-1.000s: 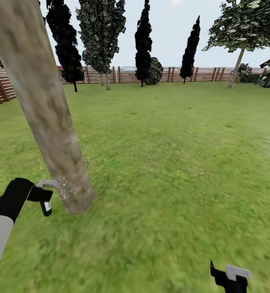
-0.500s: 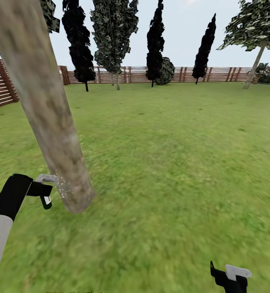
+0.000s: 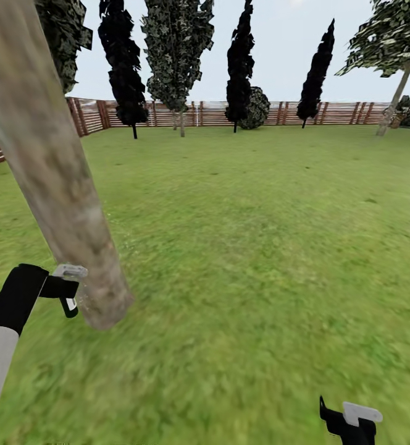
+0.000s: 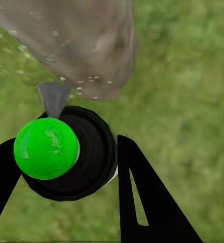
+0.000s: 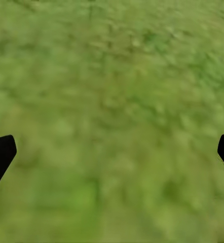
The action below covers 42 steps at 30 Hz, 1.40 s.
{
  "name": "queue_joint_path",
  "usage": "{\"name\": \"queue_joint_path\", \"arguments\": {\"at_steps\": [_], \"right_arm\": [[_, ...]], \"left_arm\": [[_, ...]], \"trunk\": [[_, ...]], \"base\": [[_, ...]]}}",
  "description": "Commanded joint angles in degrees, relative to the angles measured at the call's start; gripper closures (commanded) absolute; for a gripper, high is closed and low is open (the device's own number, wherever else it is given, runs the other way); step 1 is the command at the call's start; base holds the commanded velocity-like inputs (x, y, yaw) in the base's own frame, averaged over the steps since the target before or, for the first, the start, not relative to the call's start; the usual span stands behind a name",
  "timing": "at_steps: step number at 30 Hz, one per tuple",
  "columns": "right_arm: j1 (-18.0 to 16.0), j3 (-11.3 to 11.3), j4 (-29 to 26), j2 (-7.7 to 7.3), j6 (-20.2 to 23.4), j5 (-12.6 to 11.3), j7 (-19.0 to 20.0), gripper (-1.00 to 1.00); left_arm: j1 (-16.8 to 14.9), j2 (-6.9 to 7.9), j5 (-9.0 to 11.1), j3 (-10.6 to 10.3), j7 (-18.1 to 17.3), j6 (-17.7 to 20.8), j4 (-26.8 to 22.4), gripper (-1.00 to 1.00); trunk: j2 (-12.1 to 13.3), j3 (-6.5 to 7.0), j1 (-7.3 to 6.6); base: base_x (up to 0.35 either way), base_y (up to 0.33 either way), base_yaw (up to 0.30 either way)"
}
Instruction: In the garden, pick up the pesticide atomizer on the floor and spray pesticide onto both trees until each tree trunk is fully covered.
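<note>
The garden lawn (image 3: 260,247) spreads out to a slatted fence (image 3: 347,113). At ten o'clock a thick tree trunk (image 3: 50,167) leans across the head view. At eight o'clock the left gripper (image 4: 66,167) is clamped on the atomizer (image 4: 66,154), its grey nozzle beside the droplet-flecked trunk base. At five o'clock the right gripper (image 5: 112,152) hangs spread wide and empty over grass.
</note>
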Motion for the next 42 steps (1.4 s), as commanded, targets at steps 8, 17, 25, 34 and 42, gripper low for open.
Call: {"name": "queue_joint_path", "arguments": {"at_steps": [8, 17, 25, 34, 42], "right_arm": [[0.0, -0.5, 0.1, 0.01, -0.2, 0.5, 0.0, -1.0], [0.0, -0.5, 0.1, -0.01, -0.2, 0.5, 0.0, -1.0], [0.0, -0.5, 0.1, 0.04, -0.2, 0.5, 0.0, -1.0], [0.0, -0.5, 0.1, 0.06, -0.2, 0.5, 0.0, -1.0], [0.0, -0.5, 0.1, 0.0, -0.2, 0.5, 0.0, -1.0]], "left_arm": [[-0.1, -0.04, -0.6, 0.2, -0.5, 0.1, -0.1, 1.0], [-0.1, -0.13, -0.6, -0.1, -0.4, 0.1, 0.1, 1.0], [0.0, -0.05, -0.6, 0.0, -0.4, 0.1, 0.0, 1.0], [0.3, 0.02, -0.6, 0.2, -0.1, -0.1, 1.1, 1.0], [1.2, 0.19, -0.5, 0.5, 2.6, -0.7, 7.1, 1.0]], "trunk": [[0.0, 0.11, -0.01], [0.0, 0.2, -0.01], [0.0, 0.2, -0.01], [0.0, 0.2, -0.01], [0.0, 0.2, -0.01]], "base": [[0.004, -0.272, 0.265], [0.191, -0.216, 0.114], [0.17, -0.223, 0.044], [0.084, -0.267, 0.268], [0.145, -0.255, 0.137]]}}
